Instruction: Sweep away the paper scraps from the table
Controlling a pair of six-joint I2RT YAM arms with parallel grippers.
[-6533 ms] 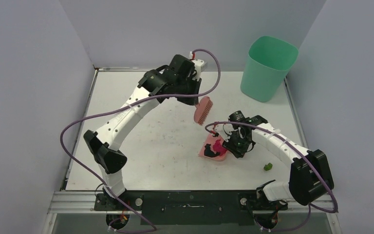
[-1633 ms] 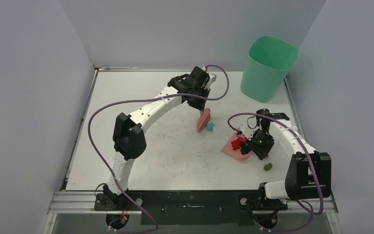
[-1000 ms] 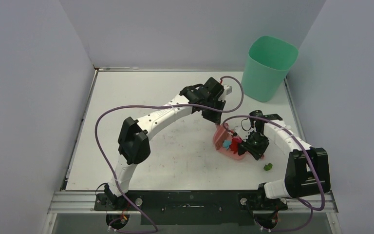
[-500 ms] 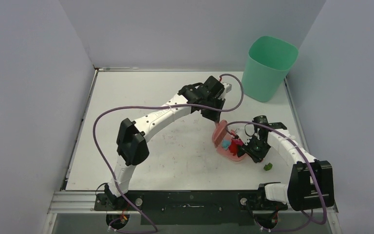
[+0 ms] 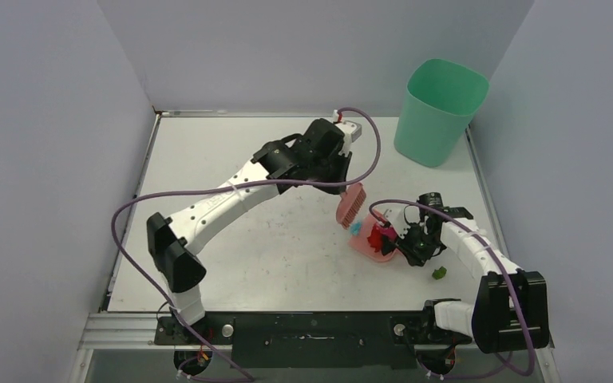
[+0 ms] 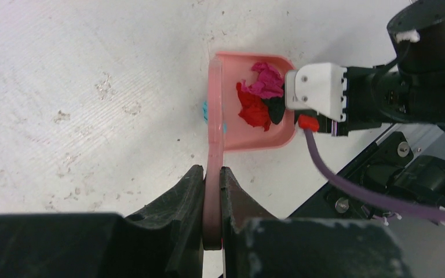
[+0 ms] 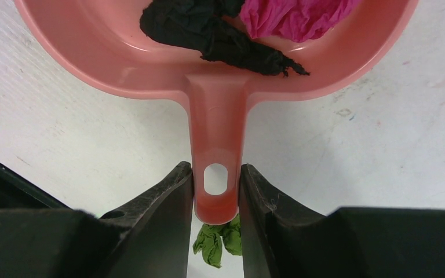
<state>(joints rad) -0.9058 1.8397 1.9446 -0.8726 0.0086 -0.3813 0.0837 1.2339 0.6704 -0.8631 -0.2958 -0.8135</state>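
Observation:
My left gripper (image 5: 345,185) is shut on the pink brush (image 5: 351,207), which hangs just left of the pink dustpan (image 5: 365,243). In the left wrist view the gripper (image 6: 212,179) clamps the brush handle (image 6: 214,145). The pan (image 6: 261,141) holds red (image 6: 252,111), magenta (image 6: 266,81) and black (image 6: 276,110) paper scraps. A light blue scrap (image 5: 356,229) lies at the pan's mouth, partly hidden by the brush. My right gripper (image 7: 215,185) is shut on the dustpan handle (image 7: 215,133). A green scrap (image 5: 439,273) lies on the table (image 5: 231,239), just past the end of the handle (image 7: 217,243).
A green bin (image 5: 439,112) stands at the back right corner of the table. The black front rail (image 5: 311,327) runs along the near edge, close to the dustpan in the left wrist view (image 6: 394,174). Grey walls enclose the table on three sides.
The brush pushed the light blue scrap right to the dustpan's mouth. In the last half second the left arm drew the brush slightly up and left. The right gripper kept hold of the pan.

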